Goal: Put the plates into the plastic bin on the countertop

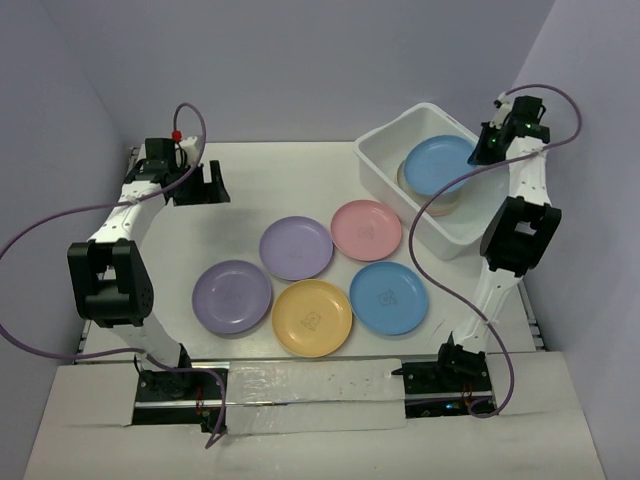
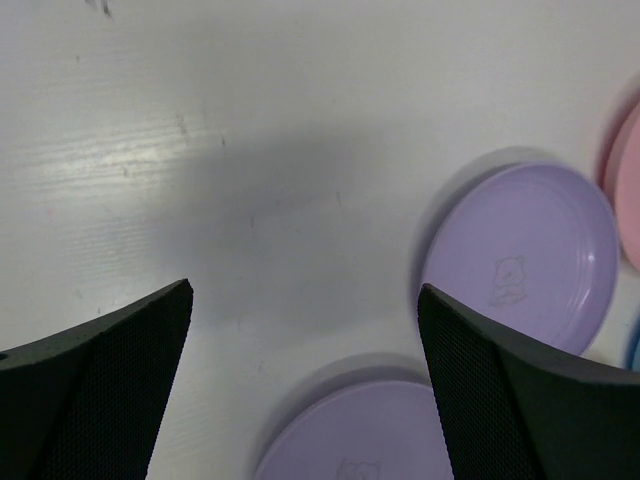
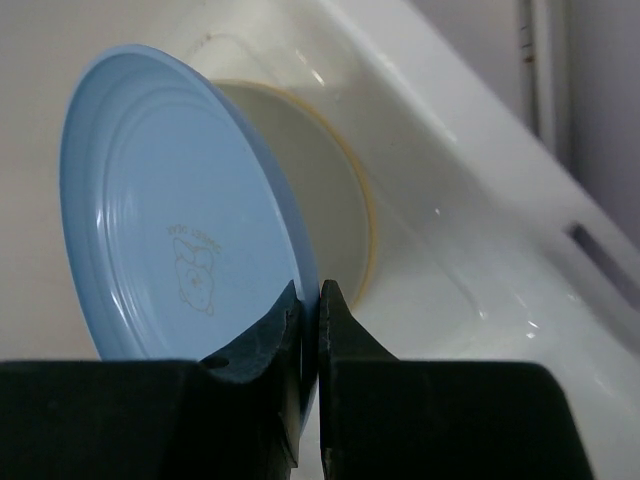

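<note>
- The blue plate (image 1: 440, 165) you are placing sits tilted inside the plastic bin (image 1: 380, 170), above a beige plate (image 1: 407, 178) that already lies on the bin floor. You cannot tell from these views whether its low edge touches that plate.
- Your right hand (image 1: 480, 155) is clamped on the blue plate's rim, fingers pinched together with only the rim between them. It grips the side nearest the bin's right wall.
- To finish this step well, bring the plate closer to level and ease it down until it rests on the beige plate. Only then part the fingers.
- A light plastic plate let go while tilted will likely slide and end up leaning on the wall, so don't release from a height.
- Keep the wrist off the bin's rolled rim as you descend, and lift straight up afterwards so the fingers don't drag the plate along.
- Five plates wait on the table (image 1: 270, 180): a purple plate (image 1: 296, 247), a second purple plate (image 1: 232, 296), a pink plate (image 1: 366, 230), a yellow plate (image 1: 312, 317) and another blue one (image 1: 388, 297).
- Your left hand (image 1: 205, 185) holds nothing. Its fingers stand wide apart above bare table at the far left, with both purple plates just beside it in the wrist view.
- Hold it there until the right arm is out of the bin.
</note>
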Robot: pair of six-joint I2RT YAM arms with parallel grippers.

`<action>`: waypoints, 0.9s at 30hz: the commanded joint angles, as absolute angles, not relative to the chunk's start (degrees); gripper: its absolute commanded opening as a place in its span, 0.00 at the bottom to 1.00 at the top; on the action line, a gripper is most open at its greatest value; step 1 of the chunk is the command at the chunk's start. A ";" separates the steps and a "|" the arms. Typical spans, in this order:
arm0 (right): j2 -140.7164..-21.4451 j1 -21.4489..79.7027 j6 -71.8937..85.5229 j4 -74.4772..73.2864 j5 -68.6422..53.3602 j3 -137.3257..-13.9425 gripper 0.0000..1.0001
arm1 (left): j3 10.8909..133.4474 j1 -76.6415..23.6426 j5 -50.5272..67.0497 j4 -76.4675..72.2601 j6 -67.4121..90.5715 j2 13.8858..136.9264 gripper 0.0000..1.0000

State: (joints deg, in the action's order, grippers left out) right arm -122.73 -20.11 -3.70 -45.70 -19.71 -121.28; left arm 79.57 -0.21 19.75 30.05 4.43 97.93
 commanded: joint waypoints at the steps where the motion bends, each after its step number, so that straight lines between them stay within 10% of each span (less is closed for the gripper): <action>1: -124.10 -17.24 -5.47 -43.45 -19.43 -121.26 0.02 | 78.03 1.82 19.89 33.73 -1.74 96.57 0.99; 10: -122.86 -15.13 -3.10 -42.50 -10.72 -122.71 0.98 | 71.59 2.11 26.74 42.97 -20.82 96.83 0.98; 27: -110.02 -3.16 -3.96 -43.02 -14.94 -124.53 1.00 | 65.24 1.32 30.63 50.55 -39.38 105.91 0.66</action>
